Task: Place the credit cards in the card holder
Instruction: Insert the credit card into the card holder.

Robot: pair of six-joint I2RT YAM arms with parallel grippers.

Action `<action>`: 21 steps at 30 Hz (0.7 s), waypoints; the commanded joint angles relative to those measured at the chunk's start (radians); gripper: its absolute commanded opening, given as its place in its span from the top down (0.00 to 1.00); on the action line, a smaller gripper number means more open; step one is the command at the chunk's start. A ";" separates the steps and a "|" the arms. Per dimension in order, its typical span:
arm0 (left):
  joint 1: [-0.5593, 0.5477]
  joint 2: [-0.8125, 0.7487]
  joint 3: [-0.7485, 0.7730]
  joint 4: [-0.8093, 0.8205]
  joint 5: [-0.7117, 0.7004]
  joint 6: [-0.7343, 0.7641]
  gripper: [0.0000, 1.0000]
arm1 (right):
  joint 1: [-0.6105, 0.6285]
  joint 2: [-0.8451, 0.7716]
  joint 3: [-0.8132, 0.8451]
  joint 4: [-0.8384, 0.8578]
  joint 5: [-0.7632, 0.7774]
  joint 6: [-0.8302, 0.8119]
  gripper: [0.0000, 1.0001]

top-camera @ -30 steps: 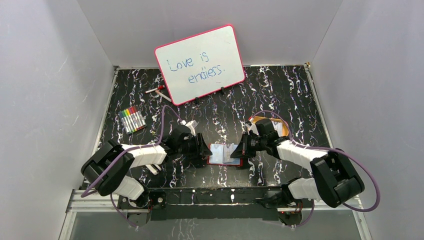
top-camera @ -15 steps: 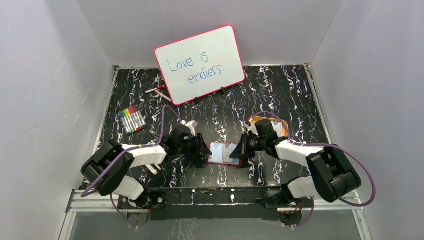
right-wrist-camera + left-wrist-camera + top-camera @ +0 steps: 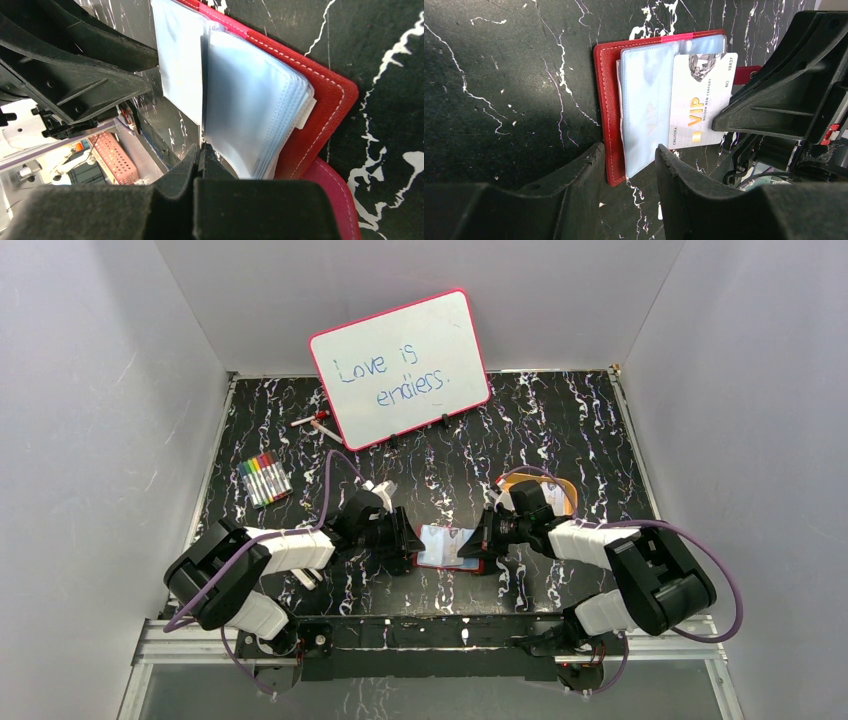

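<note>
- card holder (image 3: 607, 125) lies open on the worktop (image 3: 499, 100), centre front between the two arms. Red cover is down and the pale blue pockets (image 3: 644, 100) face up.
- Faint VIP lettering on the top pocket looks like the held card's reflection, not a card stowed already. That's a judgement, as the plastic is hazy.
- One of the credit cards, the white VIP card (image 3: 701, 100), is partly in. Its left long edge is tucked behind that pocket and most of the face is still out to the right.
- right gripper (image 3: 201, 150): jaws clenched tight. A thin pale edge runs up from the tips between the loose pocket and the stack, and the left wrist view has this gripper over the card's right side. So it looks to be grasping the VIP card and feeding it in.
- left gripper (image 3: 630, 150): jaws part-way apart, straddling the holder's near edge, cover on one side and pocket on the other. Can't tell whether it pinches the holder or just pins it down.
- Progress: mid-task, no card seen stowed yet and one going in.
- Left to do: seat this card fully, let go, then any remaining cards.
- orange tray (image 3: 568, 490) sits just behind the right arm with something pale in it. It may be more cards, but it's too small and hidden to say.
- Holder not closed; the task doesn't ask for that.
- whiteboard (image 3: 400, 368) and markers (image 3: 265, 478) are well apart at the back and not involved.
</note>
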 commanded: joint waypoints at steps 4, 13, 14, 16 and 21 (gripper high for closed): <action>-0.015 0.002 0.010 -0.013 -0.007 0.020 0.60 | -0.005 0.014 -0.018 0.089 -0.037 0.040 1.00; -0.023 0.005 0.011 -0.012 -0.007 0.021 0.60 | -0.006 0.029 -0.015 0.093 -0.015 0.030 1.00; -0.022 0.006 0.011 -0.012 -0.008 0.021 0.60 | -0.005 0.033 -0.016 0.094 -0.014 0.029 1.00; -0.024 0.009 0.011 -0.014 -0.007 0.020 0.60 | -0.005 0.037 -0.020 0.105 -0.009 0.027 1.00; -0.024 0.013 0.011 -0.014 -0.007 0.017 0.61 | -0.006 0.034 -0.031 0.116 0.009 0.021 1.00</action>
